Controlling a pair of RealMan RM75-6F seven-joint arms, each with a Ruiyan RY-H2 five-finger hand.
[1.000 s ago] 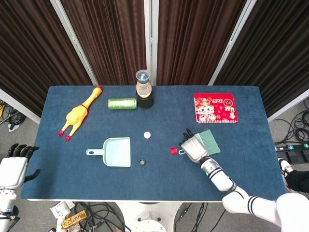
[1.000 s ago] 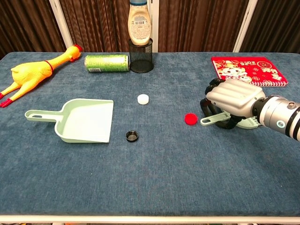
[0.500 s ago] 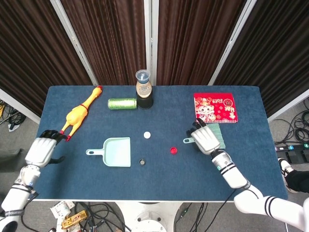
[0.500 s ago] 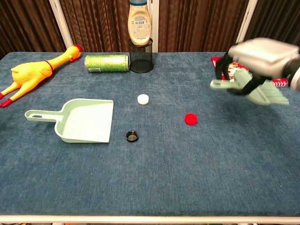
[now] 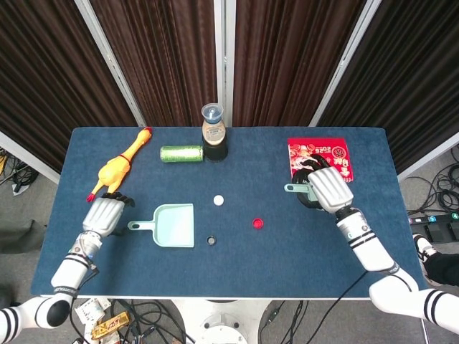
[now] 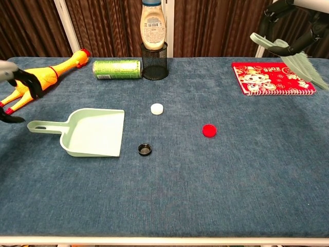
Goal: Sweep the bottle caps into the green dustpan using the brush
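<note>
The right hand (image 5: 328, 188) holds the green brush (image 6: 288, 54) up high, and the left hand (image 5: 104, 213), fingers apart and holding nothing, sits beside the green dustpan (image 5: 174, 226) handle.

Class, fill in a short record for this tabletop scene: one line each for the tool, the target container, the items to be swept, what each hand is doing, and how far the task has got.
tool: brush, held up off the table by the right hand
target: green dustpan, flat on the table, nothing in it
items: white cap, red cap, black cap, all loose on the cloth
left hand: beside the dustpan handle, holding nothing
progress: no cap swept yet
</note>
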